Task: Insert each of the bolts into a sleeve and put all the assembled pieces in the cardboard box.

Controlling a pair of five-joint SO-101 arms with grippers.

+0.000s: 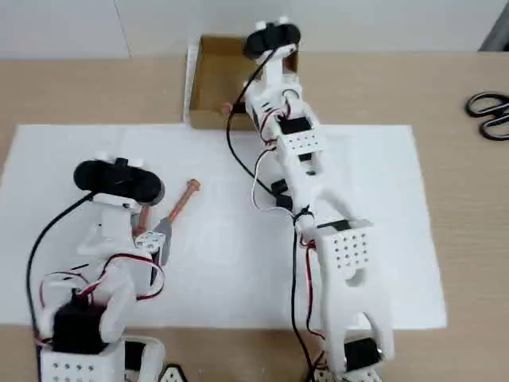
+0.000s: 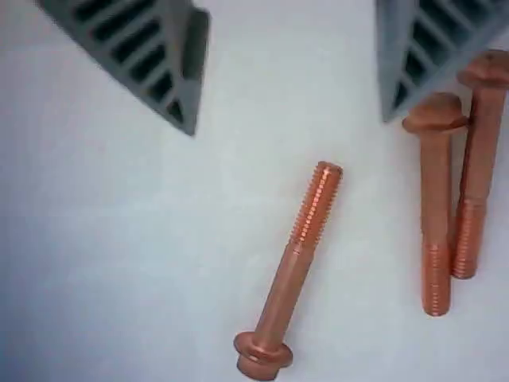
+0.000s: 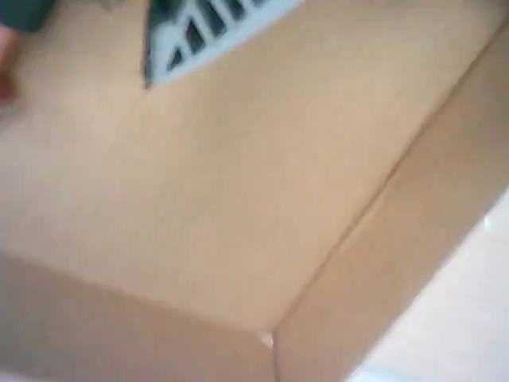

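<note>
Left gripper (image 2: 288,119) is hanging wide open, gripping nothing, well apart from the cardboard box (image 1: 213,76). I'm seeing three bolts (image 2: 290,270) lying loose, also well apart from it. Right gripper (image 3: 191,40) is sitting inside that box, and I cannot tell its grip.

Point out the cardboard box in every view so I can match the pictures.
High view: cardboard box at the far side, just beyond the white sheet, under the right arm.
Left wrist view: looks down on the white sheet with three bolts, away from the box.
Right wrist view: cardboard box close up, its panels meeting at a corner.
Shared landmark: the white sheet, in the high and left wrist views.
</note>
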